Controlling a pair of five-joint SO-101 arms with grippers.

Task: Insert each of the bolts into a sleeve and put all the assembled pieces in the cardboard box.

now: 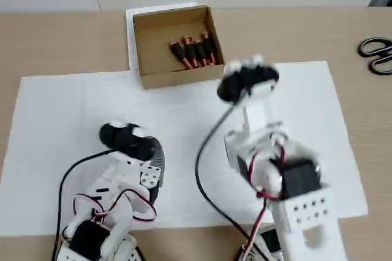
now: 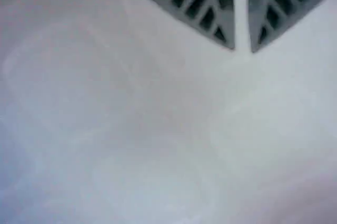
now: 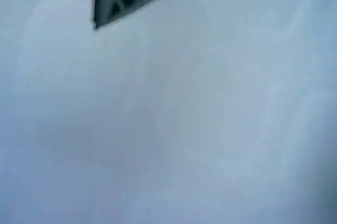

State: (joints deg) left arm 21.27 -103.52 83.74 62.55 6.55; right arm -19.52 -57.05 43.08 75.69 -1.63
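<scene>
The left claw (image 2: 243, 48) is pinched nearly shut with nothing in it. It points down at the white sheet (image 1: 55, 126), well away from the cardboard box (image 1: 174, 78) on the arms' side. The right claw (image 1: 247, 82) hangs just beside the box's near right corner; I cannot tell whether it is open or closed. Four assembled pieces (image 1: 196, 51) lie side by side inside the box, so the task looks all but done. The likely risk is that a careless swing of the right arm clips that corner, shoving the light box or tipping the pieces out.
</scene>
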